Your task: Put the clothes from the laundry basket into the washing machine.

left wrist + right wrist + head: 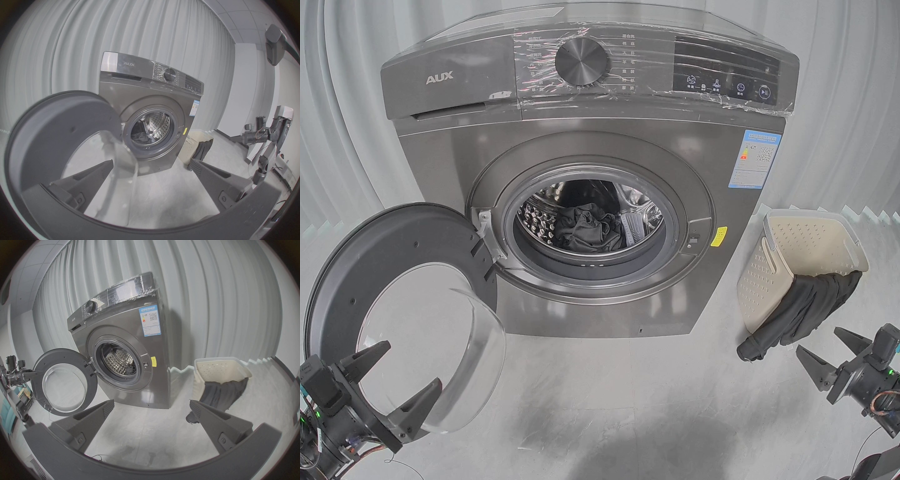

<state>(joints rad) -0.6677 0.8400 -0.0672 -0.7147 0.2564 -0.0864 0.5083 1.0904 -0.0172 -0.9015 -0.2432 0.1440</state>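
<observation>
The grey washing machine stands ahead with its round door swung wide to the left. A dark garment lies inside the drum. To the right, the cream laundry basket stands a short way from the machine, and a dark garment hangs over its front rim down to the floor. My right gripper is open, low and just right of that hanging garment, holding nothing. My left gripper is open in front of the door glass, empty. In the right wrist view the basket and garment sit beyond my open fingers.
Pale curtains hang behind the machine. The grey floor in front of the machine is open. The swung door takes up the space at the left. My own other arm is off to the side in each wrist view.
</observation>
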